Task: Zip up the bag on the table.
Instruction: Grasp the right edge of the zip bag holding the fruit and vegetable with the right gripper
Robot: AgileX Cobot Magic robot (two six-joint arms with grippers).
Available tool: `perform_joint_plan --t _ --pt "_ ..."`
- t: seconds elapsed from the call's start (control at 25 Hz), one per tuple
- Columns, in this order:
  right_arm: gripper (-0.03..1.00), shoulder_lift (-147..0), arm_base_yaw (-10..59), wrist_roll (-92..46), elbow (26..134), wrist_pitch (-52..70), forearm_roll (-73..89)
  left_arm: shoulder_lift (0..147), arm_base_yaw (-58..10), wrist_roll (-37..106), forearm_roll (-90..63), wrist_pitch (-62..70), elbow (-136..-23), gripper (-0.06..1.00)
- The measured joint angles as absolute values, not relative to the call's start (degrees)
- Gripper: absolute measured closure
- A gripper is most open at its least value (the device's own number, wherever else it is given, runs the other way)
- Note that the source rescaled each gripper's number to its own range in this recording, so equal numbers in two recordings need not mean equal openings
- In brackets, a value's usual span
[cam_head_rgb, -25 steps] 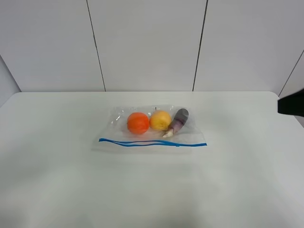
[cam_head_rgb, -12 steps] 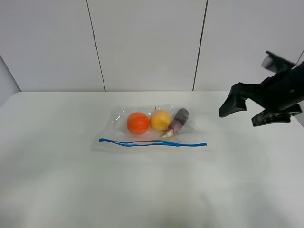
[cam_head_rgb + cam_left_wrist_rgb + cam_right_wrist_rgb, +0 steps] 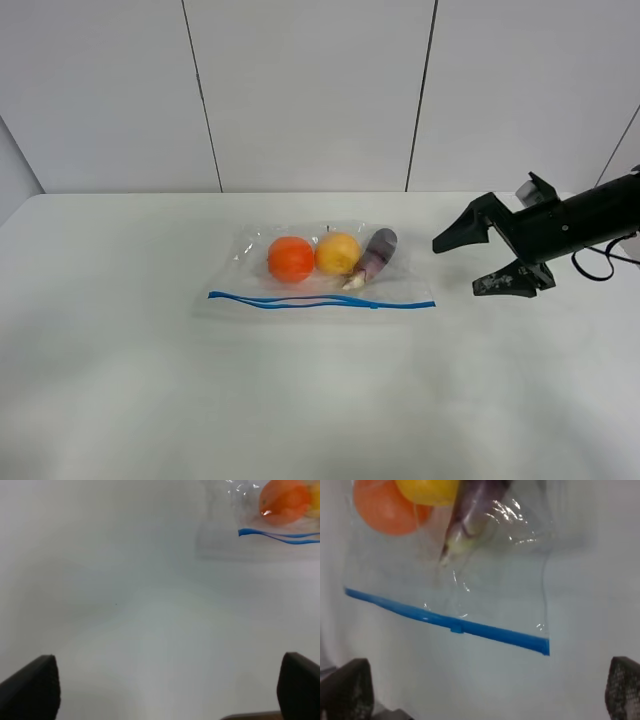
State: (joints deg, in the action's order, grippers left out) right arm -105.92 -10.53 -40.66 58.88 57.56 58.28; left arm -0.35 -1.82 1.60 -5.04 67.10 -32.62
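The clear bag (image 3: 318, 272) lies flat on the white table (image 3: 150, 390), with its blue zipper strip (image 3: 320, 301) along the near edge. An orange (image 3: 291, 259), a yellow fruit (image 3: 338, 253) and a purple eggplant (image 3: 376, 252) show through it. My right gripper (image 3: 461, 267) is open and empty, just right of the bag's right end and apart from it. In the right wrist view the bag (image 3: 490, 580) and strip (image 3: 450, 623) lie ahead of the open gripper (image 3: 485, 690). My left gripper (image 3: 165, 690) is open, far from the bag (image 3: 265, 517), and out of the high view.
A grey panelled wall (image 3: 310, 90) stands behind the table's far edge. Bare white tabletop (image 3: 320, 400) surrounds the bag on all sides. The right arm (image 3: 580, 225) reaches in from the right edge.
My right arm has come in from the right edge, moved left and dropped lower, ending close to the bag's right end. The bag has not moved.
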Motion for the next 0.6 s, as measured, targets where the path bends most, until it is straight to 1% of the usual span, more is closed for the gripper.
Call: perform_joint_plan --t 0.24,0.44,0.6 --pt "-0.03 -114.0 -10.0 -48.7 58.9 59.5 65.4 -0.4 -1.8 1.6 -5.0 67.1 -32.6 -0.05" --pt "-0.03 -118.2 -6.6 -51.3 60.8 59.3 67.1 -0.4 -1.8 1.6 -5.0 67.1 -32.6 -0.05" --pt "-0.02 -120.7 -5.7 -51.6 63.4 59.4 67.8 -0.4 -1.8 1.6 -5.0 67.1 -32.6 -0.05"
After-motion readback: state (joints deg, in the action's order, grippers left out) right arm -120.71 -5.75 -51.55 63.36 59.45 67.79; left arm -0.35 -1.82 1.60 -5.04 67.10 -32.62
